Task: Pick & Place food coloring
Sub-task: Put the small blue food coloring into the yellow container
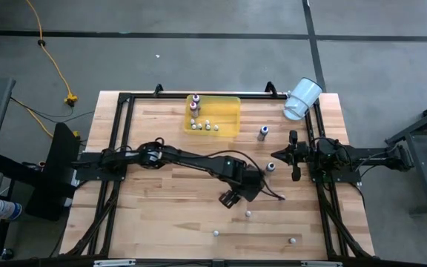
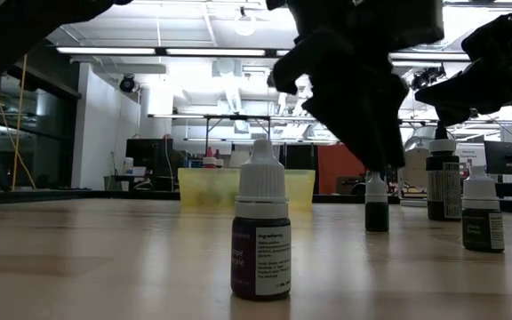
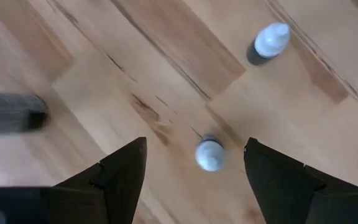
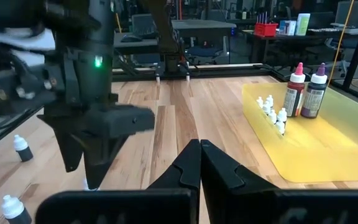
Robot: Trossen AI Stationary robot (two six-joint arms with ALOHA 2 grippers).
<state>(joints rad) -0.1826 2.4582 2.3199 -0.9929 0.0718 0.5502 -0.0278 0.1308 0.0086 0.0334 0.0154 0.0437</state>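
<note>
Two dark fingers of the left pincer [image 3: 194, 174] are spread wide, and one small bottle [image 3: 210, 154] sits right in the gap between them, white cap up, not touched by either finger as far as I can tell. In the high view the left pincer [image 1: 232, 197] hangs over the middle of the tabletop [image 1: 161, 222], just left of that bottle [image 1: 248, 214]. Another capped bottle [image 3: 271, 39] stands a bit beyond.

The right pincer [image 4: 199, 163] has its fingers pressed together with nothing between them. It waits at the right side of the tabletop.

The rest of the food coloring is scattered: two more along the near edge, a darker one [image 1: 270, 167] between the two arms, a taller one [image 1: 263, 132] farther back. Several already stand in the yellow tray [image 1: 232, 111] at the far side, including a red one [image 4: 294, 90] and a dark one [image 4: 314, 91]. A light blue cup [image 1: 302, 98] lies tipped at the far right corner.

Handling guess: these look like light, hard plastic droppers, smooth and tippy, so a nudge would knock one over. I'd pinch the body just under the cap.

The closest bottle in the low view [image 2: 260, 231] has a label. I can make out what looks like "Ingredients" in small print, but the rest is too fine to read.
</note>
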